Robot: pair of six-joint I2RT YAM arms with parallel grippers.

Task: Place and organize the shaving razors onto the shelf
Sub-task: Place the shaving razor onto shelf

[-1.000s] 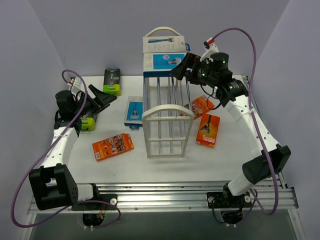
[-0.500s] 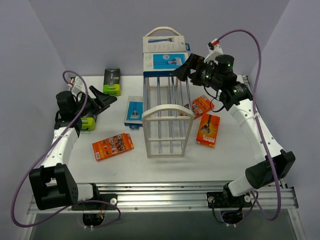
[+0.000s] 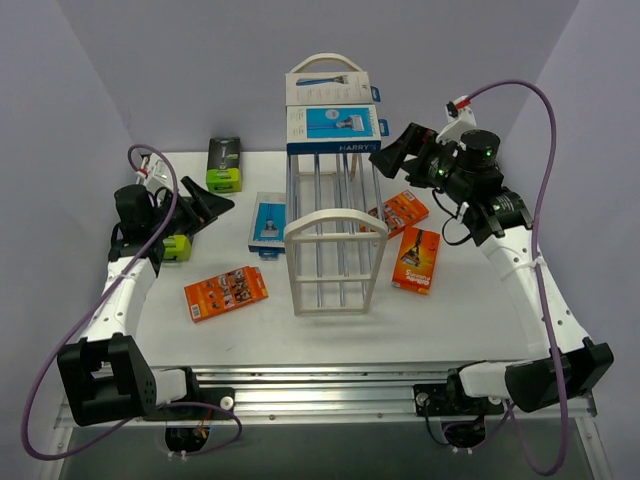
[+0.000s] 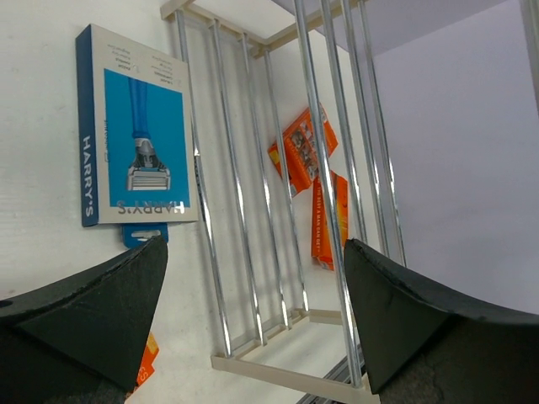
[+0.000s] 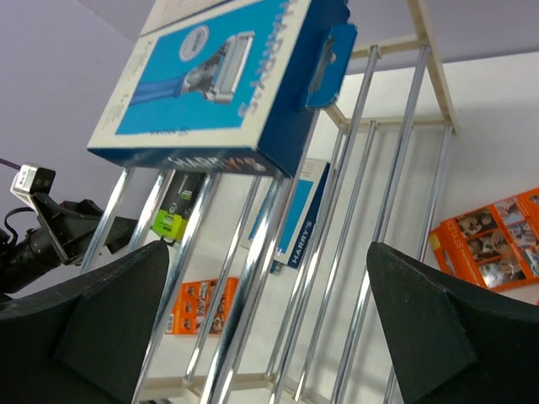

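Start with the left claw (image 3: 206, 200): spread wide, gripping nothing, held well above the left side of the table (image 3: 250, 335) and pointed toward the shelf (image 3: 335, 262). Confirm from its own camera: dark fingers (image 4: 84, 311) far apart, nothing between them; with table on the left of that view and wall (image 4: 472, 168) on the right, probably rolled onto its side. Look to the right of this claw for the blue box (image 3: 268, 222), flat and face up on the table, between claw and shelf, just beside the shelf's left bars; touching or not, cannot tell. Mark the long axis: near to far, parallel with the shelf's bars, so crosswise to the line from claw to box, hang tab toward the near edge. Far closer to the left arm than to the right, so judge it the left arm's pick; expect a roll of the wrist and a downward tilt before closing across the narrow width. Note one black-and-green box (image 3: 175, 247) beside the left wrist, behind the fingertips, and another such box (image 3: 224, 165) farther back. Turn to the right claw (image 3: 390, 155): also wide open and empty, raised beside the right of the shelf's top, with two blue boxes (image 3: 333, 122) lying up there at the far end. Below it, right of the shelf, find two orange boxes (image 3: 417, 258), nearest the right arm; leave the third orange box (image 3: 225, 292), left of the shelf's near end, to the left.
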